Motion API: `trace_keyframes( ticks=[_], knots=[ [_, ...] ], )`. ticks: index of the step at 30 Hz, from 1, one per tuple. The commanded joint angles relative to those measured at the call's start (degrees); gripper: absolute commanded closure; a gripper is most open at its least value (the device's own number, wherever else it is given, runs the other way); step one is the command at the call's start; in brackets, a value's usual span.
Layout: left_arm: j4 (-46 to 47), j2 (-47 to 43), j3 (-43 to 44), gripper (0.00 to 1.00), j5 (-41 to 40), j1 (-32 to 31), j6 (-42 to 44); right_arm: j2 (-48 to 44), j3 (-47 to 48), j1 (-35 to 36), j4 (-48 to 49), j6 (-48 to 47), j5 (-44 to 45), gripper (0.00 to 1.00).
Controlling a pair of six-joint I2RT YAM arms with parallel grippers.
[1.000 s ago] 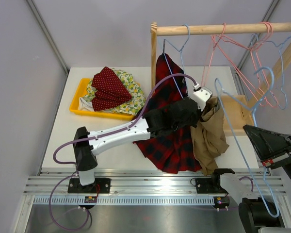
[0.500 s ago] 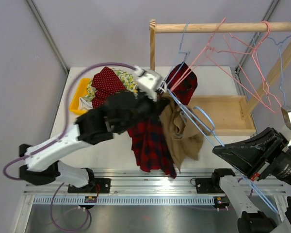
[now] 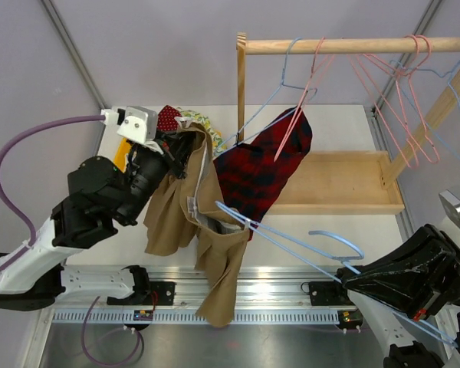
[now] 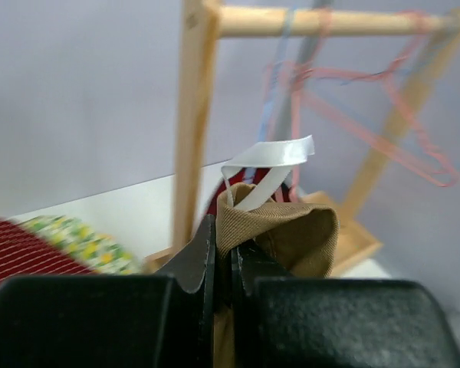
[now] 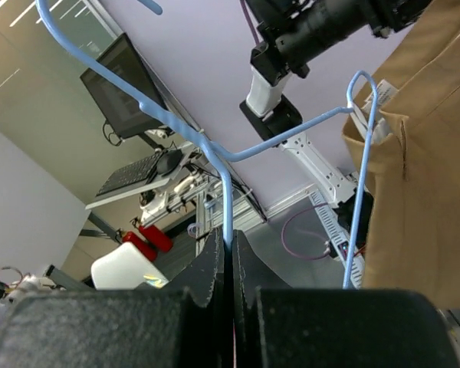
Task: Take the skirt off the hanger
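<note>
1. Left of the rack post [image 3: 242,92], the left fingers [image 4: 201,257] are clamped on the waistband of the tan skirt [image 3: 172,211], holding it above the desk.
2. Below and right of the post, the right fingers [image 5: 208,264] are pressed together on the pale-blue hanger [image 3: 291,241].
3. Nearly done: the hanger's far tip is out of the waistband and the skirt is free of it.
</note>
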Motion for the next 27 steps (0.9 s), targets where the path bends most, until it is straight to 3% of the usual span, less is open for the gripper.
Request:
trace_keyframes(
  ticks=[1, 3, 4, 8, 11, 14, 18, 21, 27],
  knots=[
    [12.6, -1.6, -0.5, 1.0, -17.8, 1.6, 13.2, 0.3, 0.9, 1.8, 0.3, -4.5, -0.7, 1.0],
    [15.2, -2.4, 0.1, 1.0, -20.3, 4.2, 18.9, 1.4, 4.0, 2.3, -12.8, -11.7, 4.1, 1.0],
    [15.6, -2.4, 0.7, 1.0, -19.9, 5.3, 20.0, 4.3, 9.9, 2.5, -25.7, -20.9, 9.5, 1.0],
    [11.9, 1.2, 7.1, 1.0, -20.0, 9.7, 25.1, 9.1, 17.2, 3.3, -43.4, -33.3, 30.4, 1.0],
    [9.1, 5.6, 11.2, 1.0, -20.7, 13.3, 28.0, 8.8, 16.0, 3.7, -45.8, -35.7, 42.1, 1.0],
    [2.5, 9.9, 17.2, 1.0, -18.4, 21.7, 24.4, 7.5, 12.4, 3.9, -44.6, -36.4, 41.3, 1.0],
    [-6.4, 14.6, 25.7, 1.0, -7.6, 41.7, 13.6, 5.2, 5.8, 3.9, -44.2, -36.7, 35.9, 1.0],
    [-9.4, 17.6, 29.2, 1.0, -0.9, 49.1, 9.6, 3.5, 1.7, 4.1, -44.6, -36.8, 35.4, 1.0],
    [-1.0, 16.9, 24.3, 1.0, -2.0, 51.0, 9.4, 3.3, 7.5, 4.2, -44.9, -37.4, 43.8, 1.0]
  ],
)
